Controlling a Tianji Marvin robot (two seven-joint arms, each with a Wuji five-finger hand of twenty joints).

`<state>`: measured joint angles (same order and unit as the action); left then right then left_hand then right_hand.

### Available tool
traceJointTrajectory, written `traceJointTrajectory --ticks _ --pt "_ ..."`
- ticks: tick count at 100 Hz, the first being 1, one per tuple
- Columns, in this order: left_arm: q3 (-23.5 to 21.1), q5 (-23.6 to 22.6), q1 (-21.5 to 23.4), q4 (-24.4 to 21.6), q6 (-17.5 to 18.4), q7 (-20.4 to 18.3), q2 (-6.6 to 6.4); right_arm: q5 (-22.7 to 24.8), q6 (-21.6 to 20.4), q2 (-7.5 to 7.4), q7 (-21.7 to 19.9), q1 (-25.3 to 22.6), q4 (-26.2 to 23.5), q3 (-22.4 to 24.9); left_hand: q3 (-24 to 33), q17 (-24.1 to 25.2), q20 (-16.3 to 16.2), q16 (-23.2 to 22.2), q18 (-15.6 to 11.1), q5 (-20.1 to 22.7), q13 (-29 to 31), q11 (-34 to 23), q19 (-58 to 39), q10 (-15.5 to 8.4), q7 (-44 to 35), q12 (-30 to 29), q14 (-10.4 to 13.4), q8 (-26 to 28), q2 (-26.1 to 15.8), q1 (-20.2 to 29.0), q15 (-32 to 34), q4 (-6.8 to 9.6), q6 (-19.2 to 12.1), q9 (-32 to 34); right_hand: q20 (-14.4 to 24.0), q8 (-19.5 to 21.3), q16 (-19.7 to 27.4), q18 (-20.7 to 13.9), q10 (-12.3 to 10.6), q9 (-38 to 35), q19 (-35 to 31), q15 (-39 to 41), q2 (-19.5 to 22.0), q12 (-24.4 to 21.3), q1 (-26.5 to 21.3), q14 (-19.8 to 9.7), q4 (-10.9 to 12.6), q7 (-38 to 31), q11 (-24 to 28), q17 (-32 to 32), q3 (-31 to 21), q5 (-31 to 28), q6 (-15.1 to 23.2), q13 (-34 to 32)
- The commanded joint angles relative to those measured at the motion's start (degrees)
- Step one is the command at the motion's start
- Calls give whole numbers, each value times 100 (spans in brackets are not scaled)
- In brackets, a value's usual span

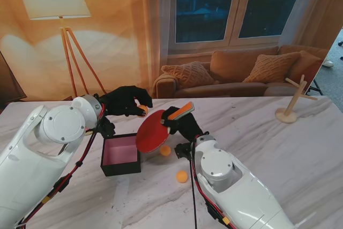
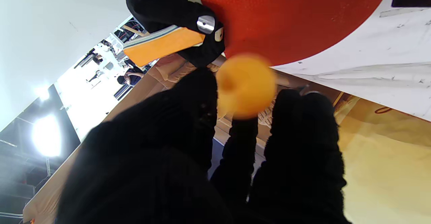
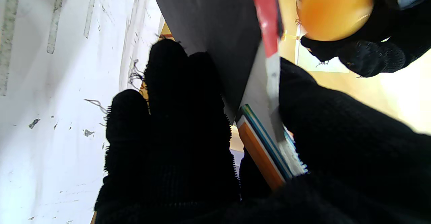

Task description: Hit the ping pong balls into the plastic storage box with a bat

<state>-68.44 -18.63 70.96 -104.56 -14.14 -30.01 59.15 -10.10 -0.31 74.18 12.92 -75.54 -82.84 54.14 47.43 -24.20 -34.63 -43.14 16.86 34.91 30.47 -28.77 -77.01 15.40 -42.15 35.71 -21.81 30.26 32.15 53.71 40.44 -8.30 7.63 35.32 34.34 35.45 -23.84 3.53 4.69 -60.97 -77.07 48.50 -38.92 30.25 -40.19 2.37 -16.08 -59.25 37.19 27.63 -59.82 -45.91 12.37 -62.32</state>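
Above table: left hand (image 1: 124, 100) fingers pinch ball (image 1: 143, 109); right hand (image 1: 185, 124) fingers clamp bat (image 1: 153, 131).

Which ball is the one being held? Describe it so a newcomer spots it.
Start at the black box with the pink inside, left of centre on the marble table. Farther from me, the left robot hand pinches an orange ball beside the red bat. Two other orange balls lie loose on the table; this one is off it.

Left hand (image 1: 124, 101) pinching an orange ball (image 1: 143, 109) at the fingertips, just beside the red bat (image 1: 151, 131) gripped by right hand (image 1: 182, 124).
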Motion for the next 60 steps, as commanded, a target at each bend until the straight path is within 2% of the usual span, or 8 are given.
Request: traceJointTrajectory --ticks 1,17,47,60 --pt "9 9 -13 30 66 -126 -6 -14 -21 12 -85 6 -19 -5 -149 282 -172 227 -75 130 -168 161 112 -143 297 -263 -485 -117 -112 -204 -293 112 -27 -282 82 273 -73 -205 -1334 -123 46 -263 575 -74 -850 -646 193 -501 63 -20 -709 -879 308 296" --pt "-20 38 -1 25 118 -192 -21 4 -6 12 -88 15 5 -3 -390 429 -222 449 51 163 -243 441 264 -159 774 -517 -599 -84 -279 -568 -545 168 -33 -362 88 277 -74 -203 -1335 -120 45 -264 574 -71 -851 -645 194 -499 62 -18 -711 -879 309 297" --pt "-125 -84 115 -47 141 -123 -18 193 33 -9 -91 39 144 44 -447 579 -225 481 28 194 -316 480 352 -171 857 -551 -494 -29 -294 -563 -584 168 -33 -382 99 280 -74 -183 -1314 -111 45 -259 575 -71 -854 -626 193 -493 62 -35 -717 -871 291 308" --pt "-109 -61 102 -30 162 -160 -25 312 17 -45 -88 -2 99 123 -470 820 -212 489 -24 138 -457 520 454 -192 949 -568 -358 -41 -397 -625 -634 194 15 -441 106 277 -74 -177 -1303 -106 41 -251 569 -70 -861 -610 193 -494 65 -50 -725 -874 273 310"
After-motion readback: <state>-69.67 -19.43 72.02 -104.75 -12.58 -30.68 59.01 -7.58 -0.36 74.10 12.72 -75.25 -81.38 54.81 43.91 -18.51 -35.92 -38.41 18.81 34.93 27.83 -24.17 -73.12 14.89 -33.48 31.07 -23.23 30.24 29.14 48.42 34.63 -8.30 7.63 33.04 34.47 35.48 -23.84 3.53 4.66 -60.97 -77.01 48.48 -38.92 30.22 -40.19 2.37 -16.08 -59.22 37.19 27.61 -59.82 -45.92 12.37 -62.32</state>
